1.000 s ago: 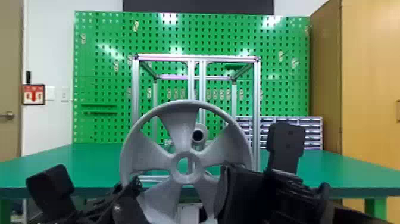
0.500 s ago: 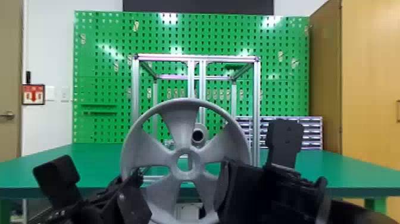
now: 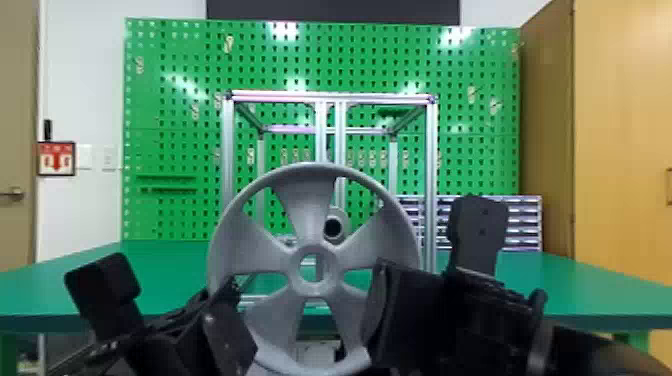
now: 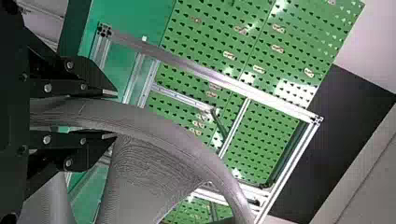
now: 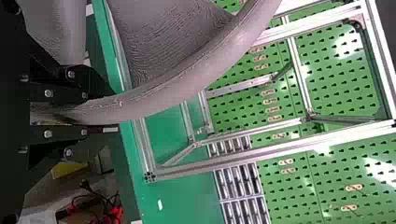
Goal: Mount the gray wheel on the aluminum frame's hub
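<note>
Upright before the aluminum frame (image 3: 227, 150), the gray wheel (image 3: 310, 200) hangs between both grippers. The frame's hub (image 3: 334, 227) shows through a gap between spokes, a little above and right of the wheel's center hole. My left gripper (image 3: 235, 310) is at the wheel's lower left and my right gripper (image 3: 375, 315) at its lower right. In the left wrist view, the left gripper (image 4: 112, 114) is shut on the rim of the wheel (image 4: 163, 133). The right wrist view shows the right gripper (image 5: 109, 112) shut on the rim of the wheel (image 5: 187, 84).
The frame stands on a green table (image 3: 500, 280), with a green pegboard (image 3: 170, 125) behind it. Small-parts drawers (image 3: 520, 222) are at the right, near a wooden cabinet (image 3: 620, 125). Red and black cables (image 5: 112, 210) lie beyond the table edge in the right wrist view.
The wheel has risen slightly in the head view, held by both grippers. The left arm has shifted a little right; the hub now sits slightly lower and farther right against the spokes than at first.
</note>
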